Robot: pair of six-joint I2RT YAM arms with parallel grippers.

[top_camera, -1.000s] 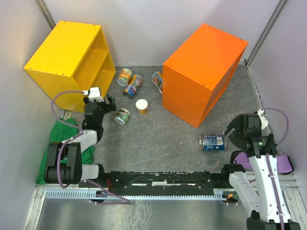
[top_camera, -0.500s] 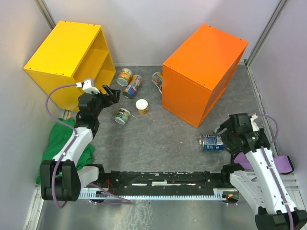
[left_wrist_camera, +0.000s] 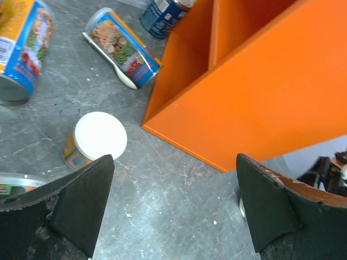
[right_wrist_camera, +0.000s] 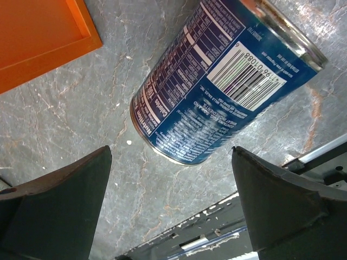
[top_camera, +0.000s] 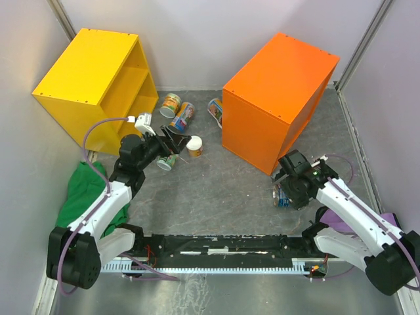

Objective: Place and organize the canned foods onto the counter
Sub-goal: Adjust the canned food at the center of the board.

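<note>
I saw my right gripper [right_wrist_camera: 171, 154] spread wide over the blue tin [right_wrist_camera: 227, 81], not touching it. The tin lay on its side on the table [right_wrist_camera: 70, 108], just beside the orange counter [top_camera: 282, 98]. My left gripper [left_wrist_camera: 174, 162], also released, hung above the upright white-lidded can [left_wrist_camera: 100, 138], which stood between the counter and the yellow cabinet [top_camera: 92, 65].

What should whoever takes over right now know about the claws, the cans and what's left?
Left claw: open, empty, hovering by the upright white-lidded can.
Right claw: open, empty, over the blue-labelled tin lying on its side beside the orange counter.
The other cans lie between the counter and the yellow cabinet.
Done: no can on the counter top.
Left: place every can.
</note>
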